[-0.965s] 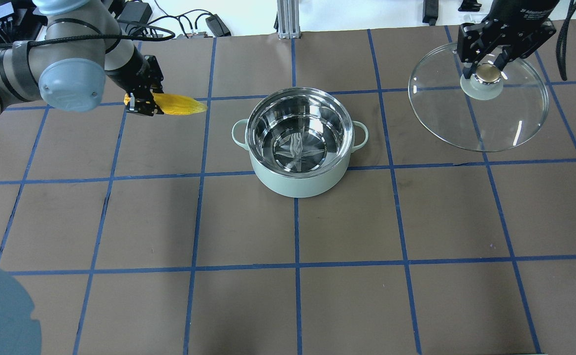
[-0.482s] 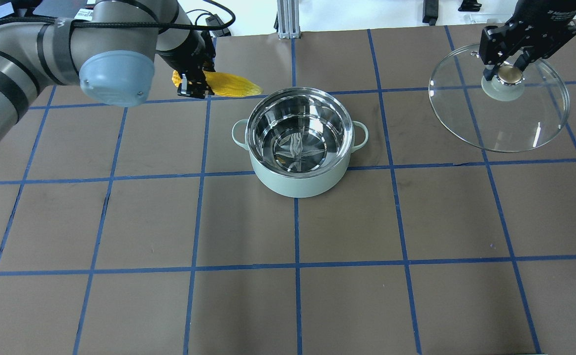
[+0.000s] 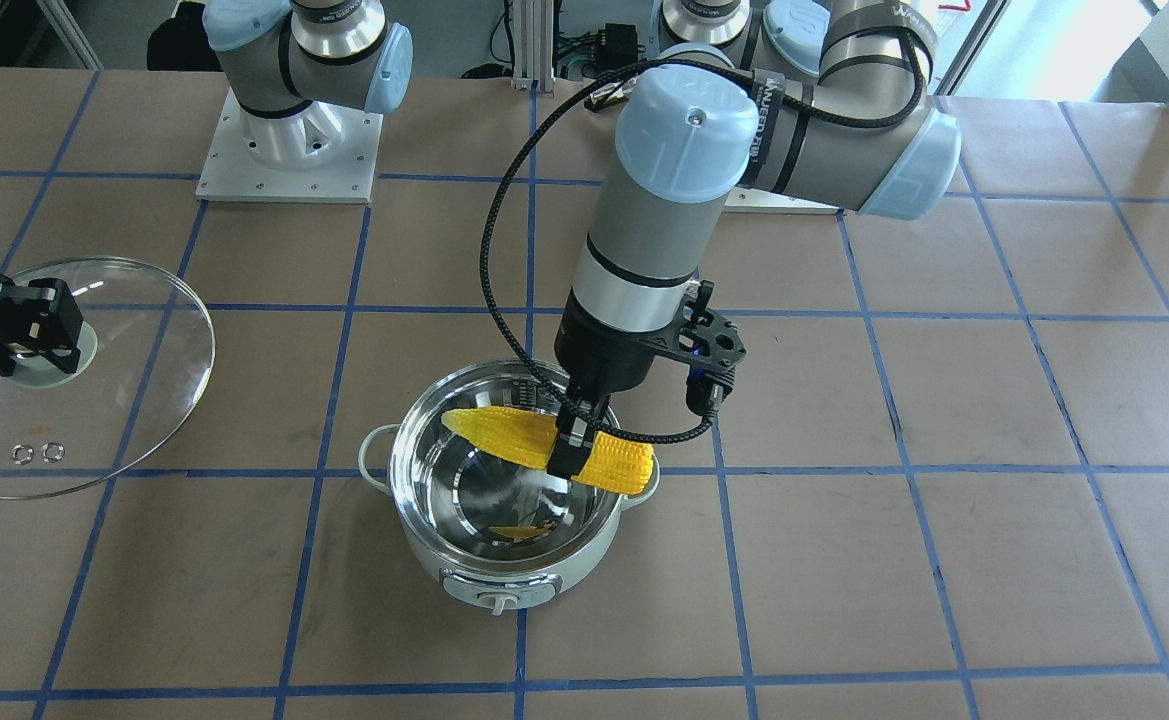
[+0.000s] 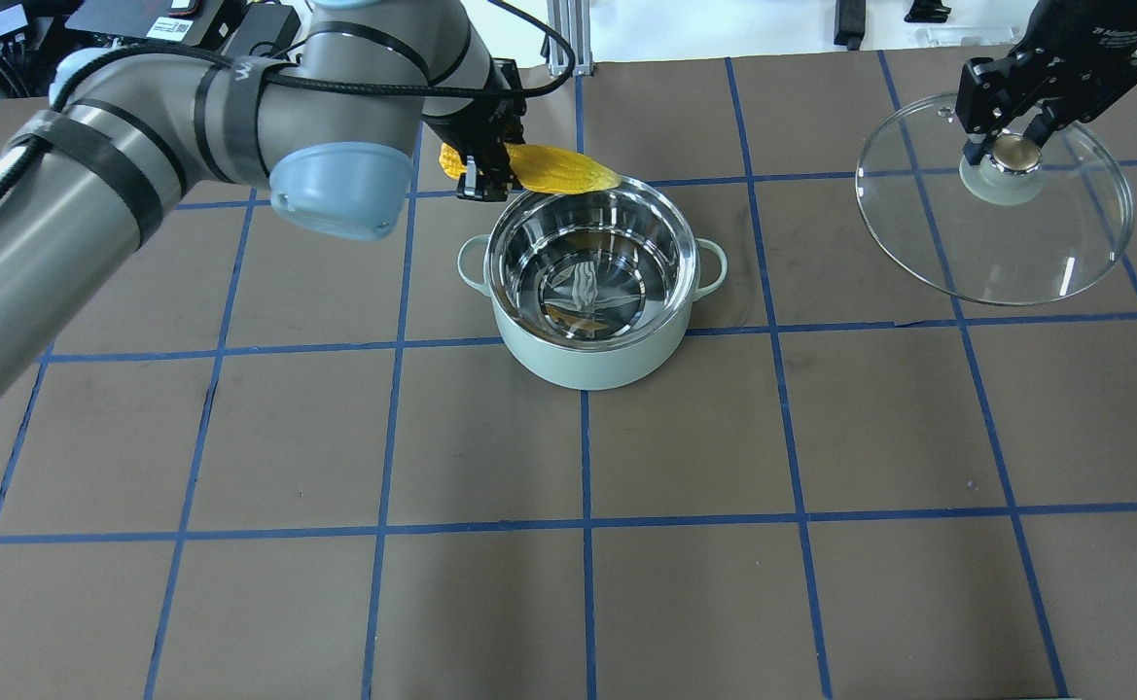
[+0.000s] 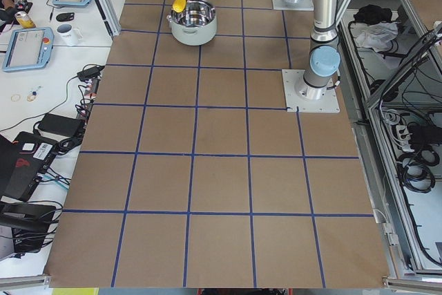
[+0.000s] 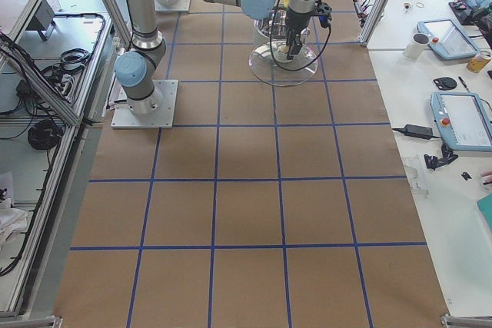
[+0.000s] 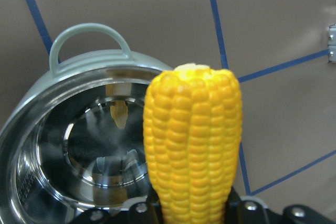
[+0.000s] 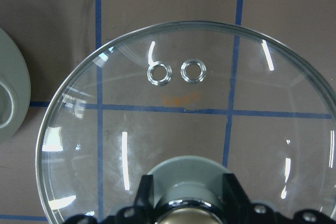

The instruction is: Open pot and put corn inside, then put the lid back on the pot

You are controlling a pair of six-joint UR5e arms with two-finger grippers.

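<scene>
The mint-green pot [image 4: 617,365] stands open at mid-table, its steel inside bare. My left gripper [image 4: 486,183] is shut on the thick end of the yellow corn [image 4: 563,170] and holds it level above the pot's far-left rim, tip pointing over the opening. In the front view the corn [image 3: 504,435] hangs across the pot [image 3: 504,580]. The left wrist view shows the corn [image 7: 191,145] over the pot [image 7: 79,77]. My right gripper [image 4: 1011,146] is shut on the knob of the glass lid [image 4: 996,253], held well to the pot's right.
The brown table cover has a blue tape grid. The lid [image 3: 134,400] hangs well short of the table's right end, vent rings visible in the right wrist view [image 8: 176,72]. Cables and power bricks lie beyond the far edge.
My left arm has carried the corn rightward from the table's left to the pot's far rim. My right gripper has shifted the lid a little further right.
</scene>
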